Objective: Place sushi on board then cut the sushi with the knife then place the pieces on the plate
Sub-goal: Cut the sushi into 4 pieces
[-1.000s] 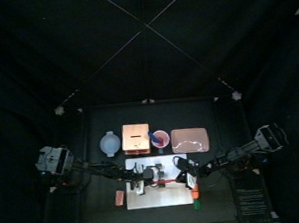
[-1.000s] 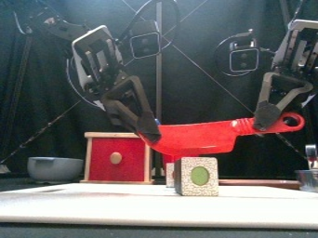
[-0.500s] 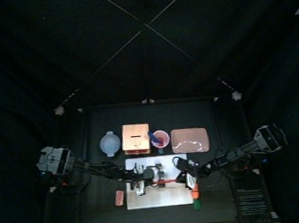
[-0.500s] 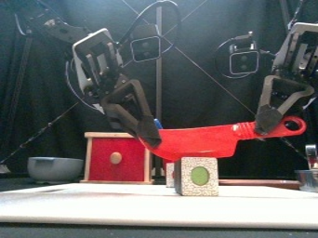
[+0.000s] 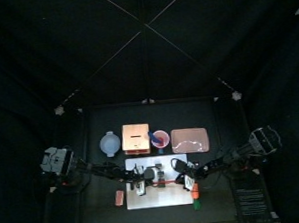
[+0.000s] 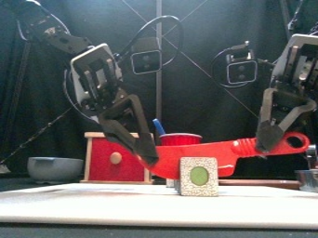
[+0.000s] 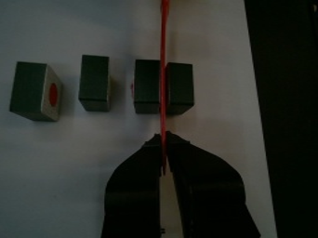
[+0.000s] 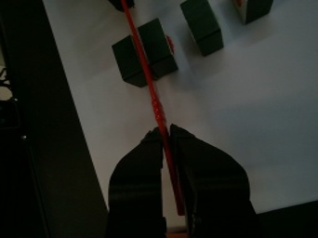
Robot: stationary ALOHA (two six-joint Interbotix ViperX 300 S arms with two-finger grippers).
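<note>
A small black table (image 5: 153,113) stood inside a booth of black curtains. The back curtain (image 5: 51,43) filled the upper half of the top view. Dark curtain flanked the table on both sides. The table surface appeared slightly lighter.

Front view: the near sushi piece (image 6: 196,175) screens the row behind it. Only a sliver of another piece (image 6: 173,173) shows, so no count is possible there.
Red knife (image 6: 205,149): the blade end is buried in my left tool (image 6: 147,156). My right tool (image 6: 263,149) covers part of the handle.
Wrist views: the knife is edge-on, so blade-to-sushi contact cannot be told.
Red cup (image 6: 181,138): mostly behind the knife.
Right wrist view: one block (image 8: 255,7) is cut by the picture's edge.
Top view: the pieces are too small to separate.
</note>
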